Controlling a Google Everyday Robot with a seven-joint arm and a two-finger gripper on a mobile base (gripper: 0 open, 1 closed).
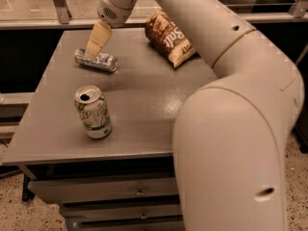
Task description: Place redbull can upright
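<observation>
The redbull can (97, 60), slim and silver-and-blue, lies on its side at the back left of the grey table (139, 109). My gripper (92, 52) hangs from the cream arm directly over the can's left part, its tan fingers (97, 38) pointing down and ending above the can's top. A wider white-and-green soda can (93, 112) stands upright and opened at the front left, apart from the gripper.
A brown chip bag (169, 36) lies at the back right of the table. My large cream arm (226, 129) covers the right side of the view. Drawers (110, 191) sit under the tabletop. A dark shelf and rail run behind the table.
</observation>
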